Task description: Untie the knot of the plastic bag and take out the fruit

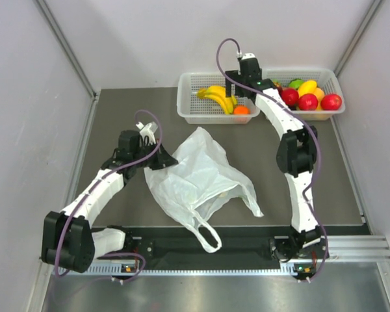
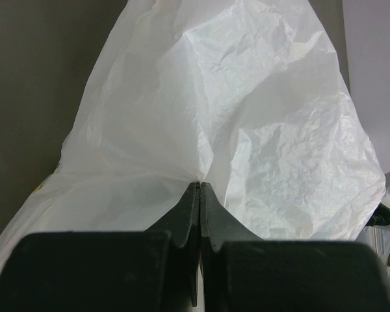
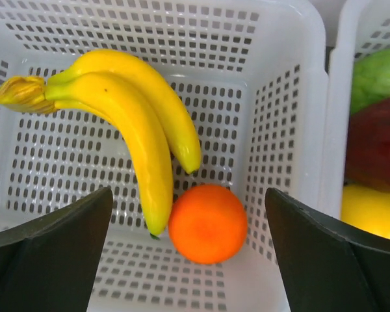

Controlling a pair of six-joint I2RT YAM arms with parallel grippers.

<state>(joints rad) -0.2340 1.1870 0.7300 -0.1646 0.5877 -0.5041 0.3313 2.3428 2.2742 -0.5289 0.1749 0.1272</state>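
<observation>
The plastic bag lies slack mid-table, one loop handle trailing toward 6 o'clock; the left gripper is clenched on a fold at its 9 o'clock edge. The right gripper hangs released over the basket at 12 o'clock, which holds the bananas and the orange fruit; unloading looks nearly done. Whether any fruit is inside the bag I cannot tell; next, the right arm should reach into its mouth.

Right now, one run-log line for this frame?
left gripper: shut on plastic bag | right gripper: open above left basket | bananas, orange: in basket
</observation>
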